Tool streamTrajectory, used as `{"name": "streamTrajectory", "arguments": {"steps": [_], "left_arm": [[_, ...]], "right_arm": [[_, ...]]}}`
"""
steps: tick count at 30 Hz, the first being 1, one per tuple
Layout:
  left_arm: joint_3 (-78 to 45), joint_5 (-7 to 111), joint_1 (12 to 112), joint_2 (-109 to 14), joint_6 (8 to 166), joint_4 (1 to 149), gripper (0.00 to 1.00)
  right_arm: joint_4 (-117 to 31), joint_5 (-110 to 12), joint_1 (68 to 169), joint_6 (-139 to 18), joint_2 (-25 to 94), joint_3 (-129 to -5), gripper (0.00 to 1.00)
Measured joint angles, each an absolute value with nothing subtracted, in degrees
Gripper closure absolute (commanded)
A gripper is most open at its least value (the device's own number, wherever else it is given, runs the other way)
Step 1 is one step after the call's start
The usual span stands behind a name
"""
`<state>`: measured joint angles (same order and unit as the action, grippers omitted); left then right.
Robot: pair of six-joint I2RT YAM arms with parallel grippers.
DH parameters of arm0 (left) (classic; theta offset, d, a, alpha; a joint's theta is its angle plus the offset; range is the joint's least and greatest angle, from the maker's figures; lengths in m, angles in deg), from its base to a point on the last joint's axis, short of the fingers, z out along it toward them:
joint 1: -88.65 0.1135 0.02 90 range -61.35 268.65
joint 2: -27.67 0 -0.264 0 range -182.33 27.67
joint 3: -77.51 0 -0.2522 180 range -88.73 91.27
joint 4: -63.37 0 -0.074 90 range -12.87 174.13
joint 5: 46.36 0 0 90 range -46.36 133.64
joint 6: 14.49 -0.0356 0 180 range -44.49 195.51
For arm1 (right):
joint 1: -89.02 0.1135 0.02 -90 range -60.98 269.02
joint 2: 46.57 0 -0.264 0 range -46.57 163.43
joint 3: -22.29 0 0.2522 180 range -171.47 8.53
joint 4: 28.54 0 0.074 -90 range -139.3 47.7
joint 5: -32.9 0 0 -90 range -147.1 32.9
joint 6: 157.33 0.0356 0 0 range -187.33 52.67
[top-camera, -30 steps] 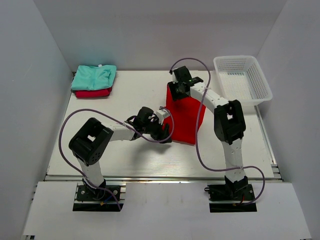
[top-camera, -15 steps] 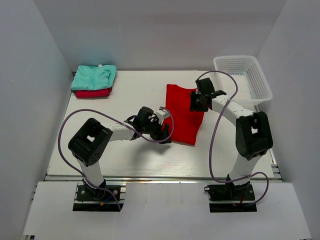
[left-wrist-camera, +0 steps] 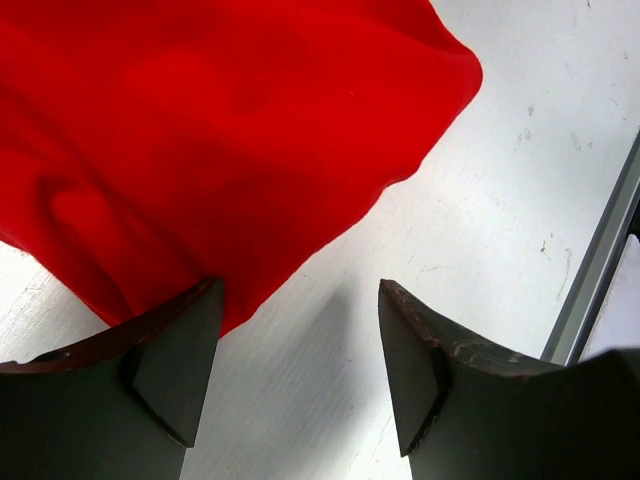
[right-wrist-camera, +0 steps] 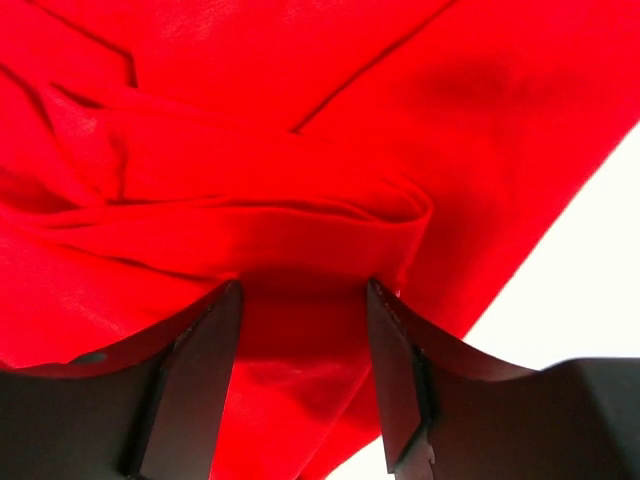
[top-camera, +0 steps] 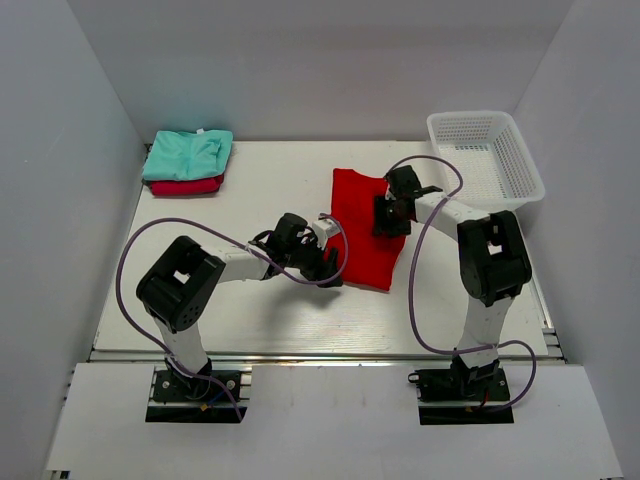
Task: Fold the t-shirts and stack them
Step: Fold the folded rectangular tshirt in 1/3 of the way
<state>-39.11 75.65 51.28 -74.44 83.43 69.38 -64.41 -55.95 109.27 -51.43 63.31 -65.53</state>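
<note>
The bright red t-shirt [top-camera: 360, 235] lies as a folded strip in the middle of the table. My left gripper [top-camera: 328, 268] is low at its near left corner. In the left wrist view the left gripper [left-wrist-camera: 300, 290] is open, with bare table between the jaws and the red cloth [left-wrist-camera: 230, 120] touching the left finger [left-wrist-camera: 180, 350]. My right gripper [top-camera: 385, 218] sits on the shirt's right side. In the right wrist view the right gripper [right-wrist-camera: 303, 290] is open over the red cloth [right-wrist-camera: 300, 130], with a rolled fold just ahead of the fingertips. The mint t-shirt [top-camera: 190, 154] lies folded on the crimson t-shirt [top-camera: 186, 187] at the back left.
A white mesh basket [top-camera: 520, 160] stands at the back right corner. White walls close in the table on the left, the back and the right. A metal rail [left-wrist-camera: 600, 260] runs along the table's near edge.
My right gripper moved over the red t-shirt from the back toward the right and down. The shirt still lies flat. The left arm has not moved.
</note>
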Motion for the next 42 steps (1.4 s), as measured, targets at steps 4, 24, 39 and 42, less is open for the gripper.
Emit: {"name": "streamTrajectory", "arguments": {"steps": [4,24,39,42], "left_arm": [[-39.1,75.8,51.3,-74.4,83.4,69.5,0.27],[-39.0,76.1,51.3,-74.4,83.4,70.0,0.3],[-37.0,78.0,51.3,-75.2,83.2,72.7,0.24],[-35.6,77.5,51.1,-75.2,84.1,74.7,0.13]], "right_arm": [[-64.4,-58.2,109.3,-51.9,63.3,-65.0,0.69],[-64.0,-64.2,106.5,-52.8,61.8,-67.2,1.0],[-64.7,-57.3,105.1,-57.5,61.6,-70.1,0.48],[-64.8,-54.8,105.1,-58.4,60.6,-69.8,0.1]]}}
